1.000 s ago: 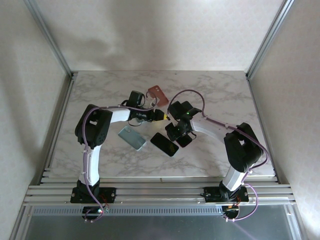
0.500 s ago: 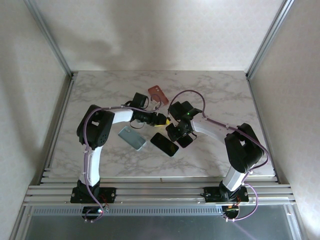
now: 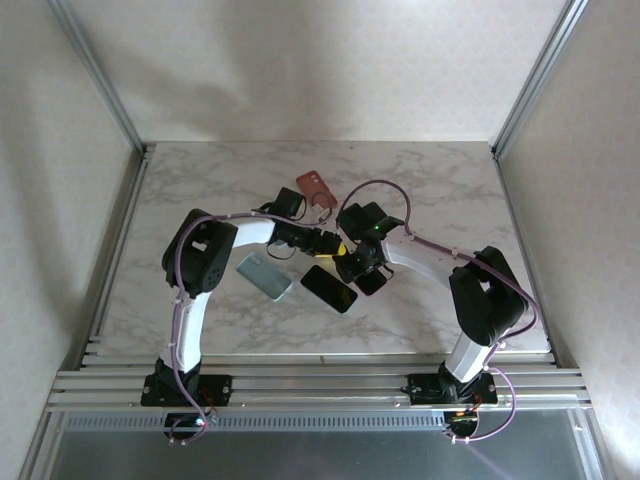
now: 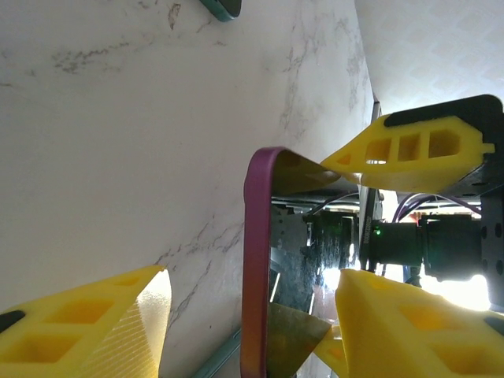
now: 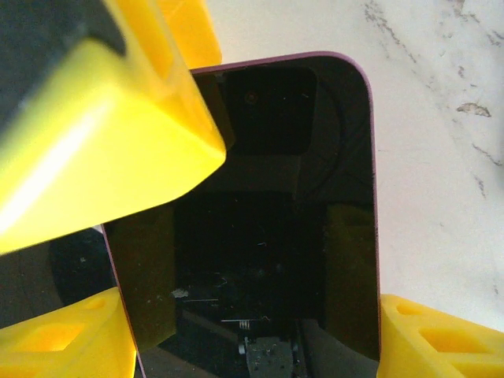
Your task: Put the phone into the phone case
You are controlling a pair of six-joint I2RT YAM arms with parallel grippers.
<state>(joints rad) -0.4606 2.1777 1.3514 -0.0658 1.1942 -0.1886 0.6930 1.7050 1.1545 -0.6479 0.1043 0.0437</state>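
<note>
Right of the teal case (image 3: 264, 275), past a second dark phone (image 3: 328, 288) lying flat just beside it, the top view has both grippers meeting over the marble table (image 3: 450, 190). The right gripper (image 3: 358, 268) has the purple-rimmed phone (image 3: 370, 282), and the left gripper (image 3: 338, 244) noses in from the teal case's side. A reddish case (image 3: 315, 185) lies farther back than the teal case.

From the left wrist, the purple-rimmed phone (image 4: 256, 268) shows nearly edge-on, tilted up off the table. The left gripper's yellow fingers (image 4: 87, 323) spread to either side of it with bare gaps showing, so they are released and grasp nothing.

From the right wrist, the right gripper's fingers (image 5: 441, 339) sit against both long edges of the dark screen, clenched on the phone.

The task looks barely begun. The phone is lifted, but it is well apart from both cases, and which case is meant cannot be told. Carrying it over, aligning it and pressing it in all remain.
</note>
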